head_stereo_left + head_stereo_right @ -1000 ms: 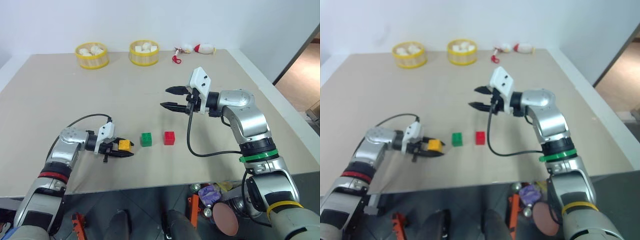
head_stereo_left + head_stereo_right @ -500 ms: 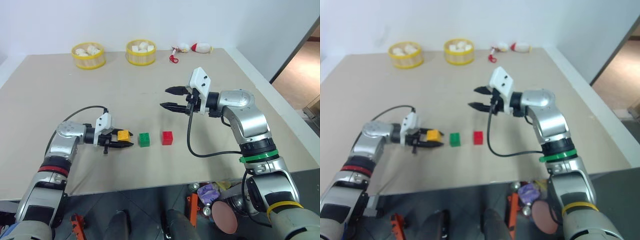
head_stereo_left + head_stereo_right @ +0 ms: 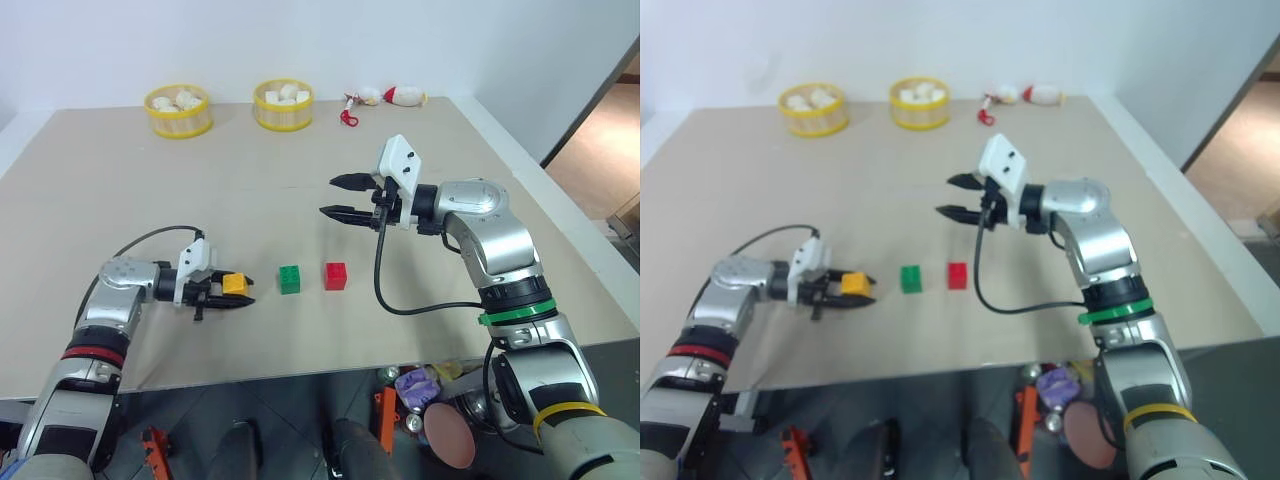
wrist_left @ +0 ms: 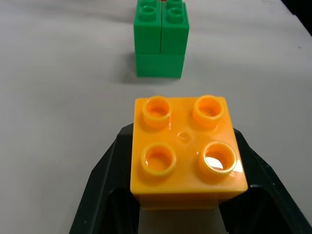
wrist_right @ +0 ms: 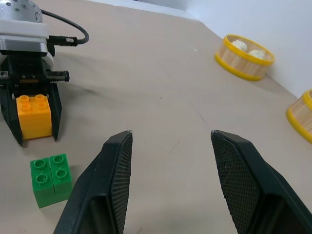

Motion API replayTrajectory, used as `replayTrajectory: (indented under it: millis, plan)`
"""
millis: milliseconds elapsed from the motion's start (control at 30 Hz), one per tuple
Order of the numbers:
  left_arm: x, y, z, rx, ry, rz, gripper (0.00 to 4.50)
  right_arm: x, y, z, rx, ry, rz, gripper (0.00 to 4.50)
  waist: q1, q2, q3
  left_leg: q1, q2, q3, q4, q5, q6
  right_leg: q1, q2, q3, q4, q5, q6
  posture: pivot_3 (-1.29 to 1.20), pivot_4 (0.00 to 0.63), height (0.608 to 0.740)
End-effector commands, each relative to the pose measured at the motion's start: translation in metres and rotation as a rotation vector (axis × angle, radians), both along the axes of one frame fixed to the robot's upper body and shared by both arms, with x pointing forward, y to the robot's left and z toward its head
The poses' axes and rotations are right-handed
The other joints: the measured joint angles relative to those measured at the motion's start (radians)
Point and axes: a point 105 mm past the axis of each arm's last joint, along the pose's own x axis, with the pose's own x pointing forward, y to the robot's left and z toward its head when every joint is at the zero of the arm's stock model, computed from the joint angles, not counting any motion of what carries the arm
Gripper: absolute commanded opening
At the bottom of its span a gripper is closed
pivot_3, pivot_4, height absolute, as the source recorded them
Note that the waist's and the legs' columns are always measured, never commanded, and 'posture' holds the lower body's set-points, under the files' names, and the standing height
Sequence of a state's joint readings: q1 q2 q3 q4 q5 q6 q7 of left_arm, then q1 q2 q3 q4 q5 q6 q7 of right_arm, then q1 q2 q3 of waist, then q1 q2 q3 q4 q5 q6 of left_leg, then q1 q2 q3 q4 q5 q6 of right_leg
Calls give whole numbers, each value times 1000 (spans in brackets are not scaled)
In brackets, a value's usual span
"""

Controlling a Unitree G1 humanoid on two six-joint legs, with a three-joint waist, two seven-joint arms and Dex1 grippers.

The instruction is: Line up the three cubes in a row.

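With its fingers clamped on two opposite side faces, the left tool has the yellow-orange cube gripped low over the desk; can't tell whether the cube's base touches the surface. Green cube sits a gap away on the desk, red cube just past it, those two close but apart. Wrist view shows yellow-orange roughly in line with green.

Right tool hangs above the desk beyond the red cube, fingers apart, nothing between them.

Handling, my read: hard moulded plastic, light, rigid, won't deform or break. Smooth glossy sides, so likely slippery under a loose pinch. Flat side faces are the place to grip, as now; avoid the studded top. Light enough that a nudge on release could skate it out of line.

Containers: two yellow round baskets at the far edge, each holding white lumps. Well apart from the cubes, not involved.
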State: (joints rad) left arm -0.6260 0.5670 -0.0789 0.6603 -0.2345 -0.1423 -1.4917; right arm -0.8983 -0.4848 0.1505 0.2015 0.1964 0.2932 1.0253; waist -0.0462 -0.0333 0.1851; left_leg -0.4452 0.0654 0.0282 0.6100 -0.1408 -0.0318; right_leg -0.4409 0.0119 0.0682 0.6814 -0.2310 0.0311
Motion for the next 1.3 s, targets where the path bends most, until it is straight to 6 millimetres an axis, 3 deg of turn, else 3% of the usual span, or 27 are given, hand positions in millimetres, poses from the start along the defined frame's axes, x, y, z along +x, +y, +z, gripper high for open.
replayTrajectory:
  millis: [33,233,833,900,1100,1300]
  plan:
    - [6,-4,7,-6,-28,-8,1521,-4,-2,19,25,-54,10,2645,0,0,0,0,0,0,0,0,0,0,0,0,0,0,0,0,150,740]
    - [10,-10,8,-8,-29,-24,1521,-5,-3,19,25,-52,2,2645,0,0,0,0,0,0,1,0,0,0,0,0,0,0,0,0,150,740]
    - [10,5,1,43,-37,-6,1521,-2,-2,18,27,-47,0,2645,-1,0,0,0,0,0,1,0,0,0,0,0,0,1,0,0,150,740]
    - [10,6,-2,56,-17,-4,2422,-2,-2,18,27,-47,0,2645,-2,0,0,0,0,0,1,0,0,0,1,0,0,1,0,0,150,740]
    - [14,3,3,34,-56,10,4403,-4,-3,15,19,-36,13,2645,-1,0,0,1,0,0,1,2,3,1,0,0,1,2,-4,0,150,740]
    - [15,3,2,41,-65,14,4484,-16,-4,7,-8,1,88,2645,-1,0,0,3,0,0,1,4,6,0,0,0,1,7,-8,0,150,740]
